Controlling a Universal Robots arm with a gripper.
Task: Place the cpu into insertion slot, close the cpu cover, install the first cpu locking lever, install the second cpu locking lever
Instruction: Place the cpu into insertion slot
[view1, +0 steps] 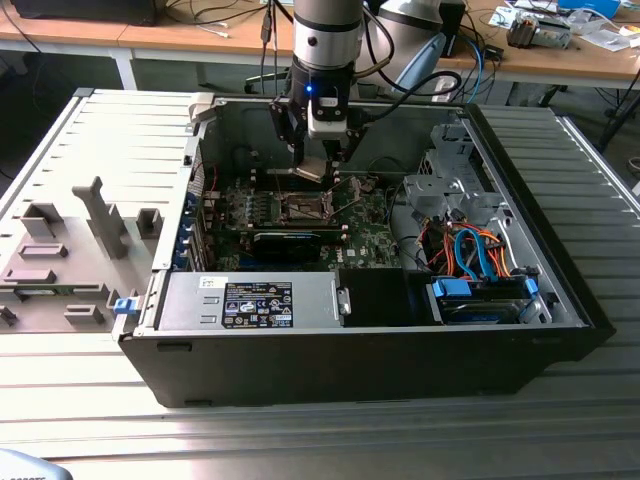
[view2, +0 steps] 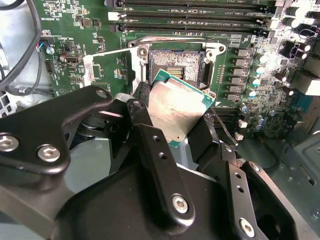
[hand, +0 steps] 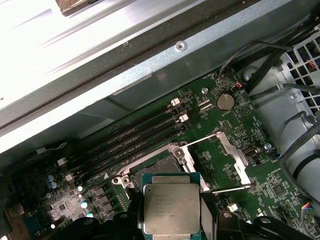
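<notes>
While the green motherboard (view1: 368, 238) lay flat in the case (view1: 520, 200), the gripper (view1: 312, 165) hung over it, fingers pinching the cpu (view2: 176, 111) by its edges. The insertion slot (view2: 176, 64) sat bare at roughly 6 o'clock from the chip in the exterior view, close beneath. The cpu cover (hand: 234, 155) stood open beside the slot.

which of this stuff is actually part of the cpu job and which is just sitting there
Part of the job:
cpu, held in the gripper
insertion slot, empty
cpu cover, open

Just lying about:
memory slots
coin battery
orange and blue cables
power supply box
</notes>
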